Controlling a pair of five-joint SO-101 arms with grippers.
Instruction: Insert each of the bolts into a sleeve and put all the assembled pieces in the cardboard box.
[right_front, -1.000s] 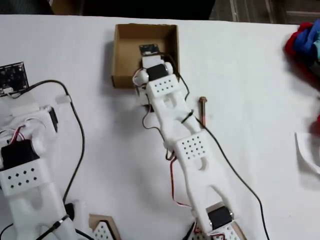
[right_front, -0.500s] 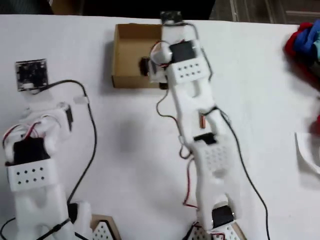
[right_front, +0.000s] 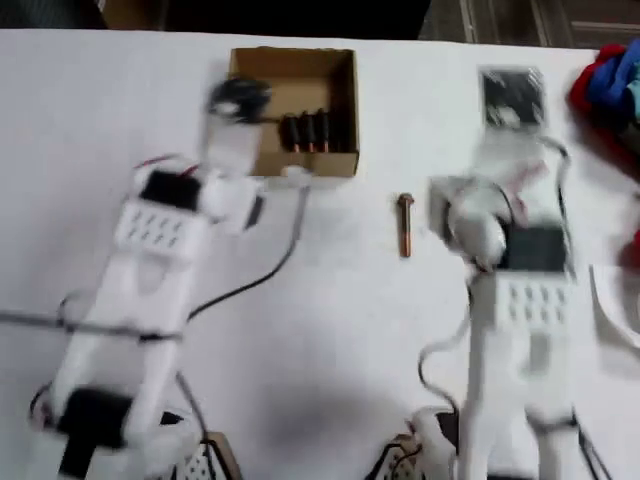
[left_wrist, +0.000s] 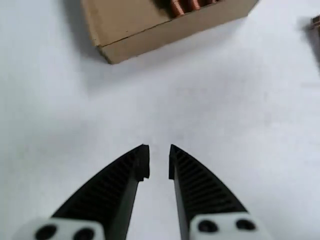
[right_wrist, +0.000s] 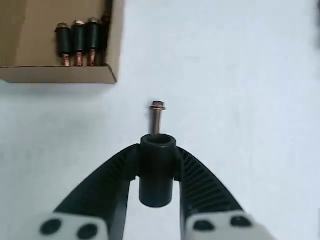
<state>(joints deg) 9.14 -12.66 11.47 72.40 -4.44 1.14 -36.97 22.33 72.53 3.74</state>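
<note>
- The white table (right_front: 320, 330) carried both white plastic arms: the left arm (right_front: 150, 260) near the box and the right arm (right_front: 520, 290) well off to the other side.
- The open brown cardboard box (right_front: 290, 85) sat at the table's far edge.
- The left gripper (left_wrist: 158, 162) hung over bare table short of the box, its black fingers empty with only a narrow gap between them.
- The right gripper (right_wrist: 156, 160) was clamped around a black cylindrical sleeve (right_wrist: 157, 170), whose open bore faced away from the wrist.
- Three assembled pieces (right_front: 305, 131), copper bolts in black sleeves, lay side by side inside the box against its near wall.
- One loose copper-coloured bolt (right_front: 404, 224) lay on the table between the box and the right arm, just beyond the held sleeve and in line with it, head pointing away.
</note>
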